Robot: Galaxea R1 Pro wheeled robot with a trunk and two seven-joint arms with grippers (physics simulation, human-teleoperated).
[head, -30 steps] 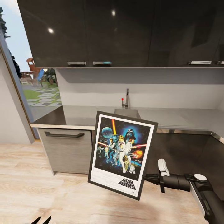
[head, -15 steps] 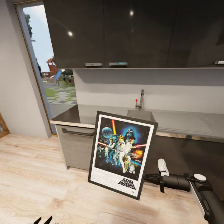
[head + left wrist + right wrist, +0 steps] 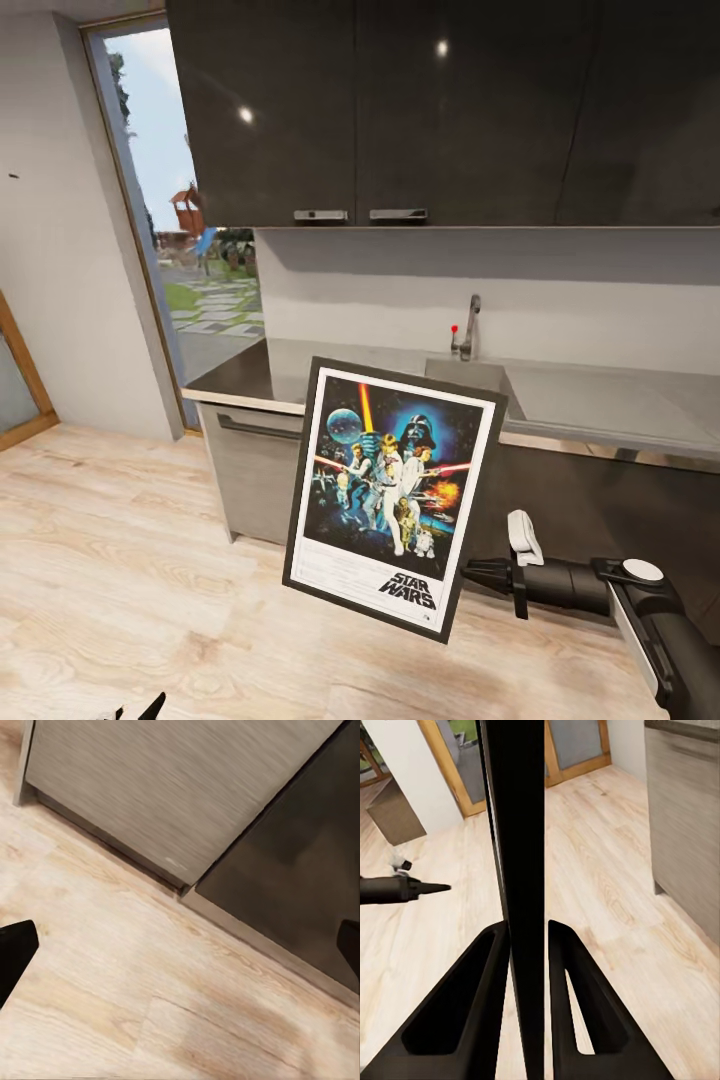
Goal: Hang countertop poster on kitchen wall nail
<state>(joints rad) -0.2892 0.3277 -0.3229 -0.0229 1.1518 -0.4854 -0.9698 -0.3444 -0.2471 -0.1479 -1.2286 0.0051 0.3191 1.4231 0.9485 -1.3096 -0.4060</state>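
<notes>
Head view: right gripper (image 3: 478, 578) clamps the poster (image 3: 393, 495) by its edge at centre frame, upright for hanging. Wall nail (image 3: 12, 177) sits upper left. Left gripper (image 3: 180, 945) fingers spread, empty.

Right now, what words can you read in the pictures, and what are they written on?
"STAR WARS": the slanted logo at the bottom of the poster, which the right gripper holds by its edge.
Fine print in the poster's white bottom border, left of the logo: too small to read.
No other words, numbers or signs can be read, not on the cabinets or the kitchen countertop.
</notes>
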